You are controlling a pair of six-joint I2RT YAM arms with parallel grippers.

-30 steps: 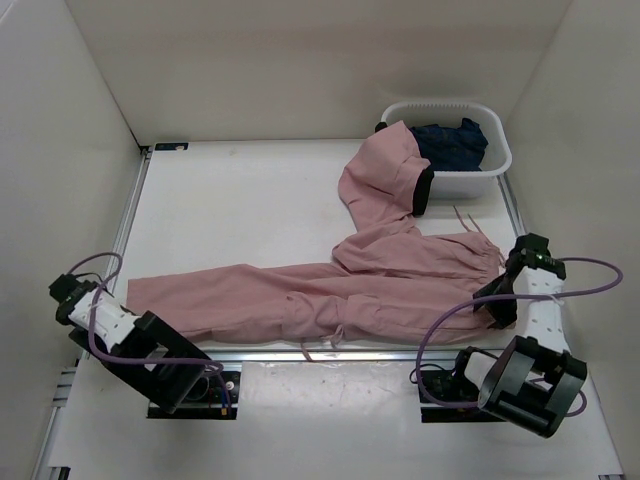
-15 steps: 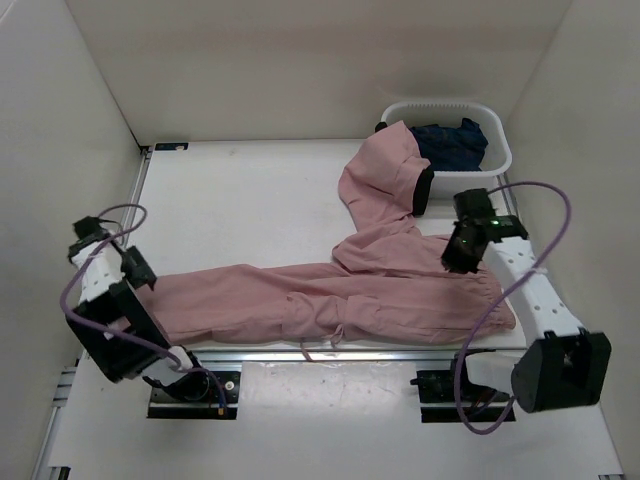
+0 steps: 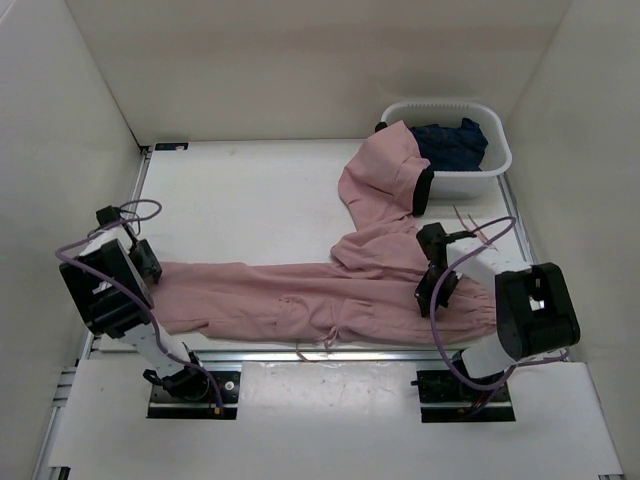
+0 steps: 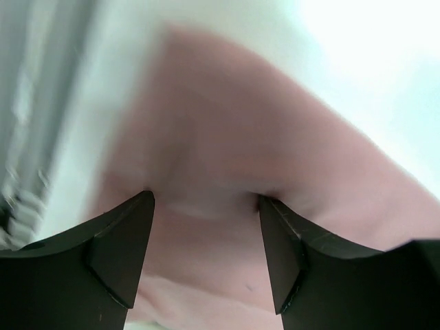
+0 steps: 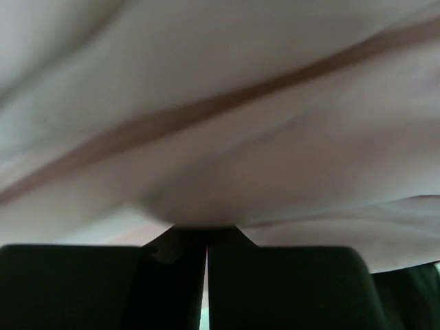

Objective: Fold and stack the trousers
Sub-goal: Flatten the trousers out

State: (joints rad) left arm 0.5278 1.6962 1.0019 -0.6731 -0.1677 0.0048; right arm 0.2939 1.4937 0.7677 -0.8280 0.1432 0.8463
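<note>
White bench inside plain white walls on three sides; metal rail along near edge; light even.

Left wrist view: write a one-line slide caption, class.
Left gripper, jaws open, over the pink trousers' leg end.

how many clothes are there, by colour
pink: 1, the trousers
navy: 1, the navy garment in the basket
black: 1, the black garment at the basket's front
total: 3
</note>
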